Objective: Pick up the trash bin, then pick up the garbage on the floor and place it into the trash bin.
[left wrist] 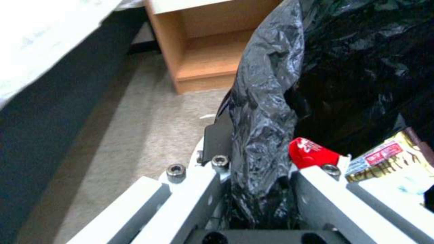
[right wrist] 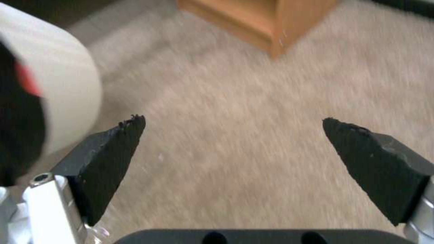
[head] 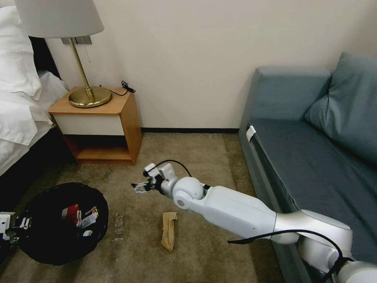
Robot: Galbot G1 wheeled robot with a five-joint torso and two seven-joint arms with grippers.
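— Where's the right claw (head: 138, 187) now?

— Just left of the frame's centre in the head view, hanging over the beige carpet (head: 204, 157) with its two black pads spread wide and nothing between them.

— And the litter?

— The tan paper wrapper (head: 169, 230) lies on the carpet below and slightly right of that claw, toward the lower middle of the frame. Its long axis runs nearly up and down the picture. A clear plastic bottle (head: 119, 222), hard to make out, lies to the wrapper's left, between it and the bin.

— The bin itself?

— The small round white plastic trash bin (head: 63, 224) with its black liner bag sits at lower left. The left claw (left wrist: 253, 189) is clamped on its rim, liner pinched between the fingers. A red snack bag (left wrist: 312, 154) and a yellow-brown snack wrapper (left wrist: 389, 157) are already inside.

— So which arm takes the paper?

— The right, I'd judge. It's free and nearer; the wrapper lies back toward the robot from the claw, so it would need to draw in and drop, pads straddling the narrow width.
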